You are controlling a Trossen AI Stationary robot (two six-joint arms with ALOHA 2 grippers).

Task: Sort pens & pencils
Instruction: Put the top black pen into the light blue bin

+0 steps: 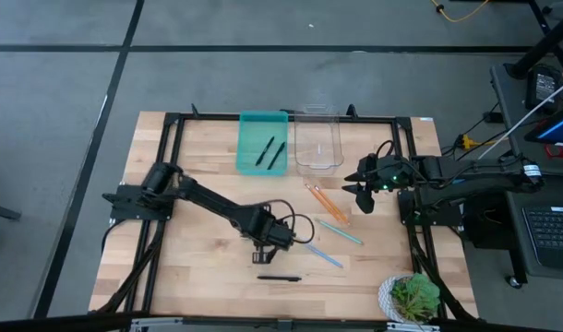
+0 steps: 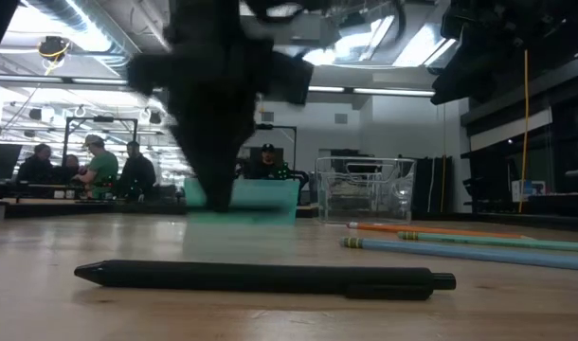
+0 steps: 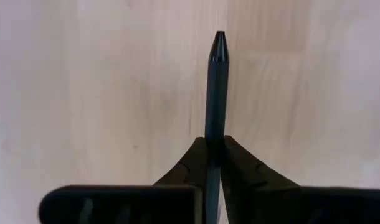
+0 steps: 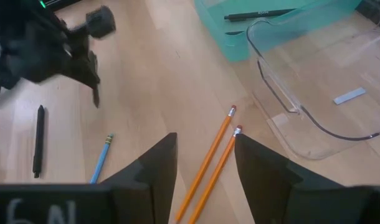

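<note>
A black pen (image 3: 216,93) sits pinched between the closed fingers of the left gripper (image 1: 266,251) at mid-table, about half its length sticking out past the fingertips. The grip looks to be near the middle, but the pen could still pivot or slip out on the way to the bin, or catch the rim on arrival.

Another pen (image 1: 279,278) lies on the wood just nearer than that gripper. To its right lie two light-blue pencils (image 1: 341,231) and, farther off, two orange pencils (image 1: 326,203).

The right gripper (image 4: 205,168) hangs with jaws open and empty above the orange pair.

At the far edge, the teal bin (image 1: 247,148) holds two black pens (image 1: 270,152). The clear bin (image 1: 317,152) to its right holds no pencils yet.
</note>
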